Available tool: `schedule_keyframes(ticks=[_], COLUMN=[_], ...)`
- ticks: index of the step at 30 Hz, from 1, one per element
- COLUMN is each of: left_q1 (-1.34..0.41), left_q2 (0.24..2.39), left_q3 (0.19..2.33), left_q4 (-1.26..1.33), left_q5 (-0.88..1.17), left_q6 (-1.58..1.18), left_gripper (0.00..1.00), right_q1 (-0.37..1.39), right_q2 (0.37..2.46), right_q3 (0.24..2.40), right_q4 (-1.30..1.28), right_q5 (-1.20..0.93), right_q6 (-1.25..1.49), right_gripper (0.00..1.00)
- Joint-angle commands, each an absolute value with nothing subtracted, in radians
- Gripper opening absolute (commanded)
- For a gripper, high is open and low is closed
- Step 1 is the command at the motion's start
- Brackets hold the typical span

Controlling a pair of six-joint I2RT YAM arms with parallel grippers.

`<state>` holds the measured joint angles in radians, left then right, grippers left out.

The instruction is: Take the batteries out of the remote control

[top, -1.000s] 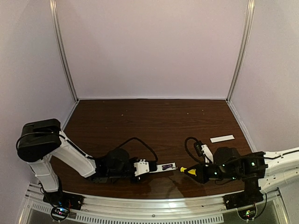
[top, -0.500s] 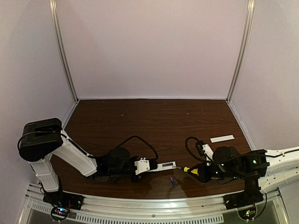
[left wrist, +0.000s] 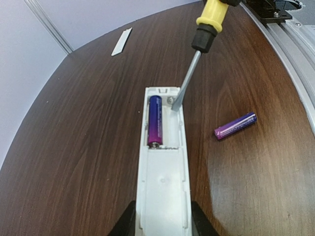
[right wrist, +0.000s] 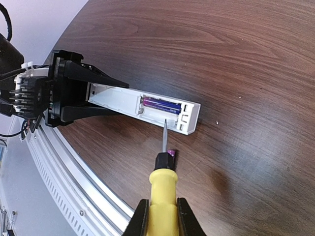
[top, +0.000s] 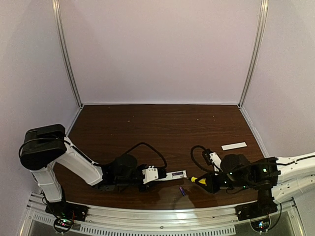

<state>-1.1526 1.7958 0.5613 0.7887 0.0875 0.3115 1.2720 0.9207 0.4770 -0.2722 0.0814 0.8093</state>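
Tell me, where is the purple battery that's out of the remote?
The loose battery lies on the table, just right of the remote control in the left wrist view, not far from the screwdriver.

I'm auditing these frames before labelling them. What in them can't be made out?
- Left wrist view: the near end of the remote control, and how the left hand clamps it, are cut off by the bottom edge.
- Right wrist view: the loose battery is mostly hidden behind the screwdriver.
- Top view: the seated battery is too small to make out.
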Motion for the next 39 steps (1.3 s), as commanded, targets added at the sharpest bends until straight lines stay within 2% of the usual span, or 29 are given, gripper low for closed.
schedule_keyframes(ticks=[1,8,19,25,30,35,39], left_q1=[-1.147,-1.147,-1.147,-1.147,-1.146,-1.147,-1.147], left_q2=[1.810,1.812,1.812,1.812,1.810,1.806,1.801], left_q3=[0.583,0.589,0.599,0.595,0.586,0.580,0.568], left_q4=[0.819,0.817,0.762,0.736,0.725,0.716,0.716], left_q5=[0.105,0.124,0.218,0.308,0.375,0.406,0.423], left_q6=[0.298,0.294,0.295,0.300,0.308,0.308,0.310], left_gripper=[0.00,0.00,0.00,0.00,0.00,0.00,0.00], right_q1=[1.276,1.276,1.276,1.278,1.302,1.329,1.330], right_q2=[0.934,0.918,1.023,1.095,1.184,1.286,1.291], right_q3=[0.510,0.548,0.815,0.948,1.005,1.061,1.081], right_q4=[-0.240,-0.272,-0.685,-0.813,-0.874,-0.936,-0.932], right_q5=[0.081,0.088,0.066,0.003,-0.120,-0.106,-0.105], right_q6=[0.784,0.738,0.530,0.368,0.259,0.209,0.186], right_gripper=[0.00,0.00,0.00,0.00,0.00,0.00,0.00])
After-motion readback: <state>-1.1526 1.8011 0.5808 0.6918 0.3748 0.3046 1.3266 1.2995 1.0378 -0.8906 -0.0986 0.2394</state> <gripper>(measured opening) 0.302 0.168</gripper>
